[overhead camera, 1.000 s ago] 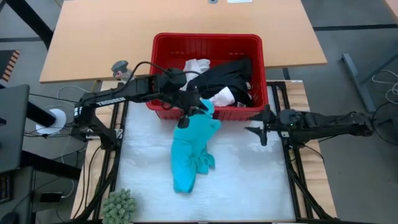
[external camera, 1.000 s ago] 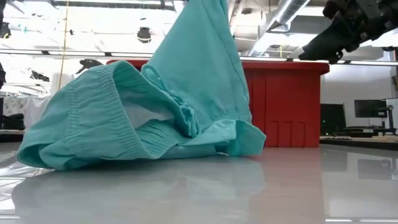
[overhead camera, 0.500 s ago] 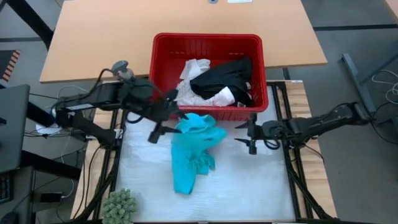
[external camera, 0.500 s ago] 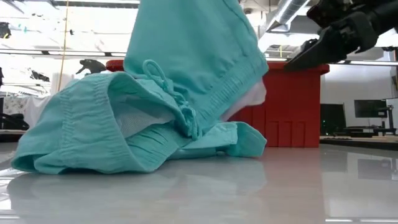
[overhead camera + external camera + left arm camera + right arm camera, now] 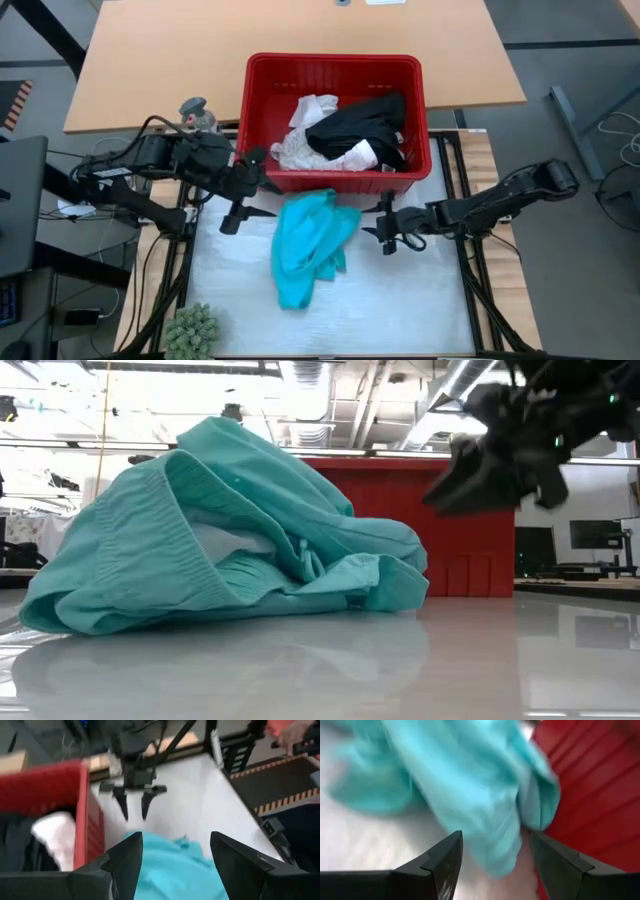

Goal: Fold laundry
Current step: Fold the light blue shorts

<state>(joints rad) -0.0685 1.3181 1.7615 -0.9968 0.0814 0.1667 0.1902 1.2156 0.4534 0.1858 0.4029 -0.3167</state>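
Teal garment [image 5: 305, 245] lying crumpled on the white worktop [image 5: 400, 300], just in front of the red basket [image 5: 262, 120]. Left tool [image 5: 240, 208], fingers apart and empty, beside the garment's left edge; right tool [image 5: 386, 226], likewise spread and empty, near its right edge. Basket holds a black garment [image 5: 358, 118] and white garments [image 5: 312, 110].
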